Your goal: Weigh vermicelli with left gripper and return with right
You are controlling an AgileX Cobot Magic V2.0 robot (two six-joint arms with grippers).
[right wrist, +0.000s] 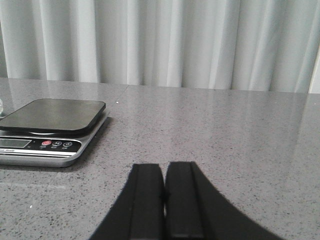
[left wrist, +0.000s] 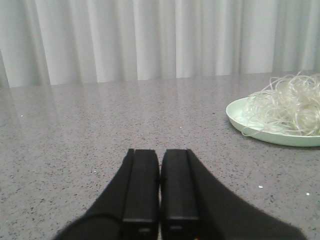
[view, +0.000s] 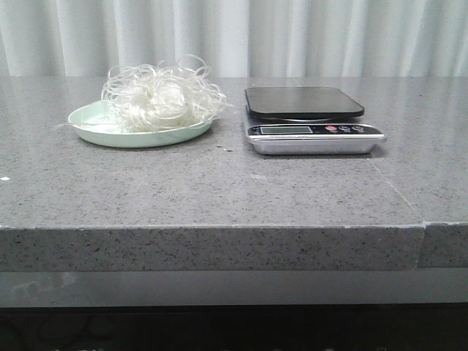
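The vermicelli (view: 162, 95), a fluffy tangle of thin white strands, lies on a pale green plate (view: 88, 126) at the table's left. It also shows in the left wrist view (left wrist: 290, 105) on the plate (left wrist: 235, 111). A digital scale (view: 307, 117) with a black top stands to its right, empty; it also shows in the right wrist view (right wrist: 50, 122). My left gripper (left wrist: 160, 155) is shut and empty, low over the table, apart from the plate. My right gripper (right wrist: 164, 170) is shut and empty, low over the table, apart from the scale. Neither gripper shows in the front view.
A grey speckled stone table (view: 219, 190) with a front edge and a seam near its right front. White curtains (view: 234, 36) hang behind it.
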